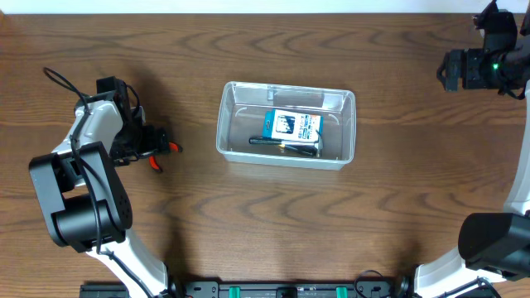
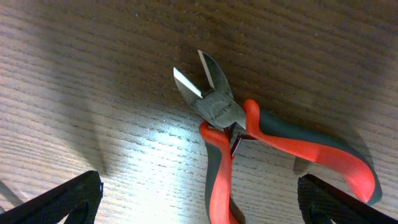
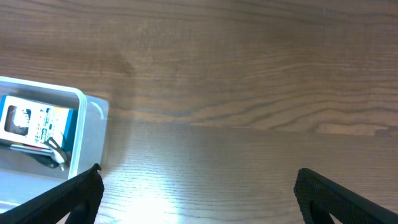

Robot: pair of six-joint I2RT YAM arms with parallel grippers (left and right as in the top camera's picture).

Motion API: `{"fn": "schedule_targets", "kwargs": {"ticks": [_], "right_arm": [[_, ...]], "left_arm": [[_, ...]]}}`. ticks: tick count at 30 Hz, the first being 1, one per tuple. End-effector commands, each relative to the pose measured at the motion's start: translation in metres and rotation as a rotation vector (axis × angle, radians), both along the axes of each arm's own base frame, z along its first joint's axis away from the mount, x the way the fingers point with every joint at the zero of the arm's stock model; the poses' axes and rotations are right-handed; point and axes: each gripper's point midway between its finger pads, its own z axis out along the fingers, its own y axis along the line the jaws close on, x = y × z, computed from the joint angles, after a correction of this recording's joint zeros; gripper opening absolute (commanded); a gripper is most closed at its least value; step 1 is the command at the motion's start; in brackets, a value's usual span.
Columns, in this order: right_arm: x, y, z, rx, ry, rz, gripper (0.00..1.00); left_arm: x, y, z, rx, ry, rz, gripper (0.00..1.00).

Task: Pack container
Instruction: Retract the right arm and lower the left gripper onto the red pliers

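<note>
The clear plastic container stands at the table's middle; it holds a small blue-and-white box and a dark pen-like tool. Its corner also shows in the right wrist view. Red-and-grey side cutters lie on the table at the left, jaws apart. My left gripper is open right above them, with one handle between its fingers, not closed on it. My right gripper is open and empty over bare wood, far right of the container.
The table is dark wood. The left arm's base stands at the front left and the right arm's base at the front right.
</note>
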Motion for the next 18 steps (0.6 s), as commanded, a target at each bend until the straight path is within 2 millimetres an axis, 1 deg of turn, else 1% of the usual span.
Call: {"fn": "schedule_targets", "kwargs": {"ticks": [1, 5, 8, 16, 18], "right_arm": [[-0.003, 0.000, 0.001, 0.002, 0.001, -0.005, 0.99], [-0.003, 0.000, 0.001, 0.002, 0.004, -0.005, 0.99], [-0.004, 0.000, 0.001, 0.003, 0.006, -0.005, 0.99], [-0.004, 0.000, 0.001, 0.003, 0.007, -0.005, 0.99], [-0.004, 0.000, 0.001, 0.003, 0.007, -0.005, 0.99]], "left_arm": [[-0.008, -0.001, -0.018, -0.020, 0.052, -0.009, 0.99], [-0.016, -0.003, -0.033, -0.034, 0.104, -0.008, 0.98], [-0.021, -0.005, -0.041, -0.043, 0.136, -0.008, 0.98], [-0.023, -0.005, -0.042, -0.045, 0.145, -0.008, 0.99], [-0.023, -0.005, -0.042, -0.046, 0.146, -0.008, 0.95]]}}
